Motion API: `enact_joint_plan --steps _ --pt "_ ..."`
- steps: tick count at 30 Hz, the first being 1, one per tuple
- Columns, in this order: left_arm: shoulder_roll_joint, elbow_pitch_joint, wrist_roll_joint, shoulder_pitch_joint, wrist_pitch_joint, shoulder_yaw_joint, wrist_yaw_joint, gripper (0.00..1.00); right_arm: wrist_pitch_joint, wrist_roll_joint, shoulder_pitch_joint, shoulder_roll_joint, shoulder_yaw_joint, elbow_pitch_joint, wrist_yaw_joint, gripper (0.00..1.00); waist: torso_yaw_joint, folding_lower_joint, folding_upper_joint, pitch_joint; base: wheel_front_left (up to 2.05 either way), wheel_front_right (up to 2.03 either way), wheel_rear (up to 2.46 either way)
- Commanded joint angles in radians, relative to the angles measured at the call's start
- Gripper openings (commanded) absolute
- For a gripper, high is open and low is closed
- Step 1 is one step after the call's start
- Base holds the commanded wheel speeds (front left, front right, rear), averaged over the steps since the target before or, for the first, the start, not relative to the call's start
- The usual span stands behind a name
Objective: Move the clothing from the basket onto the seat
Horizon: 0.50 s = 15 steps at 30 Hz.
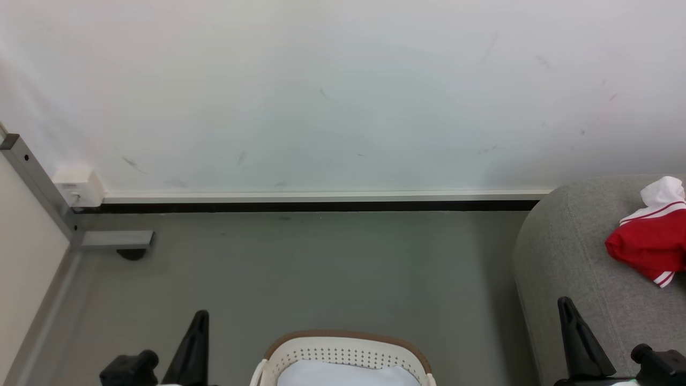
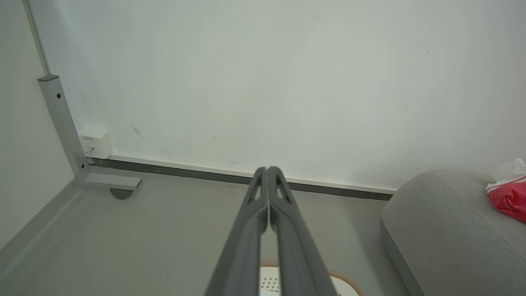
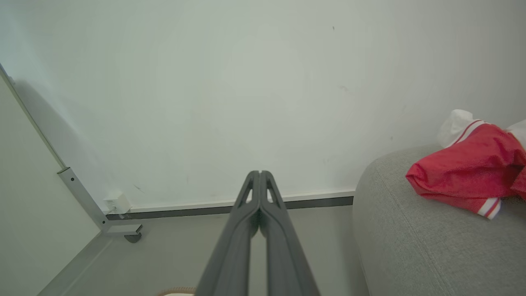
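Observation:
The cream basket (image 1: 343,354) with its brown rim sits on the floor at the bottom centre, and only a pale white inside shows in it. Red clothing (image 1: 651,244) with white striped trim lies on the grey seat (image 1: 568,257) at the right. The same red clothing (image 3: 468,176) rests on the seat (image 3: 411,238) in the right wrist view. My left gripper (image 1: 201,317) stands left of the basket, shut and empty; its fingertips (image 2: 267,170) meet. My right gripper (image 1: 563,303) is over the seat's near edge, also shut with nothing held, its tips (image 3: 259,173) together.
A white wall (image 1: 343,91) with a dark skirting strip faces me across grey floor (image 1: 321,268). A grey metal frame leg (image 1: 37,182) and a white wall box (image 1: 80,187) stand in the left corner.

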Motion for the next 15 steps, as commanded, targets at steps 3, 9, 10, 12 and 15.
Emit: enact_joint_plan --steps 3,9,10,12,15 --pt "-0.002 -0.003 -0.091 -0.022 0.021 0.032 -0.019 0.00 0.018 0.088 -0.020 0.001 -0.018 -0.011 0.000 0.00 0.000 0.0000 0.0000 0.001 0.00 0.00 0.00" --pt "-0.015 0.009 -0.187 -0.032 0.047 0.058 -0.040 0.00 0.043 0.183 -0.028 0.003 -0.033 -0.005 0.000 0.00 -0.001 0.0000 0.0000 0.002 0.00 0.00 0.00" --pt "-0.017 0.011 -0.202 -0.033 0.051 0.062 -0.044 0.00 0.046 0.198 -0.029 0.004 -0.036 -0.004 0.000 0.00 -0.001 0.0000 0.0000 0.002 0.00 0.00 0.00" --pt "-0.021 0.015 -0.232 -0.036 0.060 0.070 -0.050 0.00 0.054 0.228 -0.031 0.005 -0.041 -0.002 0.000 0.00 -0.001 0.0000 0.0000 0.003 0.00 0.00 0.00" --pt "-0.027 0.021 -0.276 -0.040 0.072 0.083 -0.060 0.00 0.065 0.272 -0.035 0.006 -0.048 0.001 0.000 0.00 -0.001 0.0000 0.0000 0.003 0.00 0.00 0.00"
